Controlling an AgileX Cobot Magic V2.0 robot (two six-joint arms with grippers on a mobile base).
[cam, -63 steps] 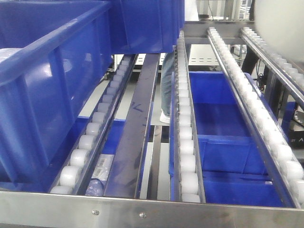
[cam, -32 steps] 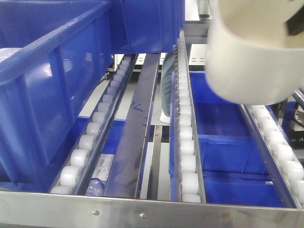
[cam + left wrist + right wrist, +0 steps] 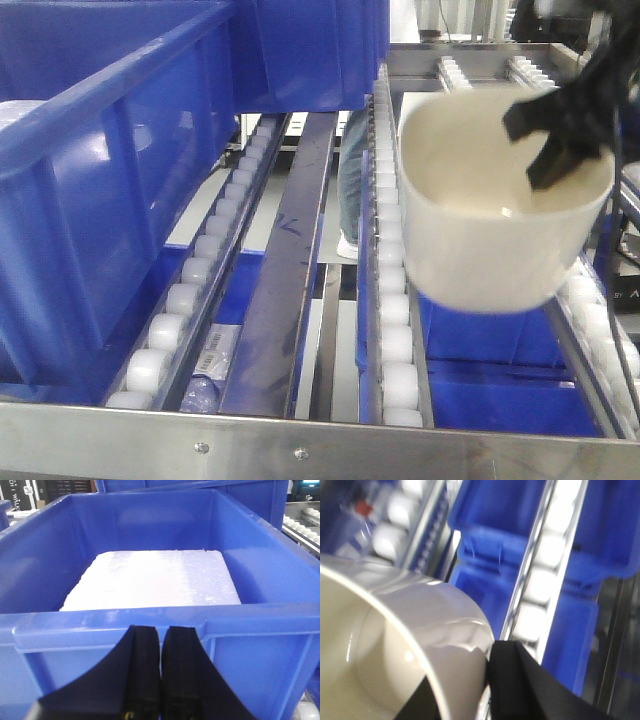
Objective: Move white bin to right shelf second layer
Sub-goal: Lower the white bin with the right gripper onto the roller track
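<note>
- White bin (image 3: 490, 245): glossy cream plastic, rounded oval, walls smooth & plain, slightly tapered to base. Held upright w/ opening up, a little tilted; long axis seen running roughly left-right in front view.
- Bin is held in the air over the right shelf second layer (image 3: 395, 330) — above the roller rails at right, bottom not clearly resting on them; slight blur.
- Shelf level: steel frame w/ parallel rails of small white plastic rollers, shiny steel front lip w/ two screws along the near edge.
- Right tool (image 3: 548, 140): black, clamped on the bin's far-right rim, one finger inside & one outside the wall; same grip seen in right wrist view, black finger (image 3: 520, 685) pressed against the bin's outer wall (image 3: 435, 625).
- Left tool (image 3: 160, 675): black fingers closed together, nothing between them, just before the rim of a blue crate (image 3: 150, 625).
- Blue crate: matte-gloss rectangular plastic, thick rim; a white foam-like slab (image 3: 155, 580), grainy surface, lies flat inside.
- More blue crates (image 3: 480, 330) seen below the rails — on a lower level.
</note>
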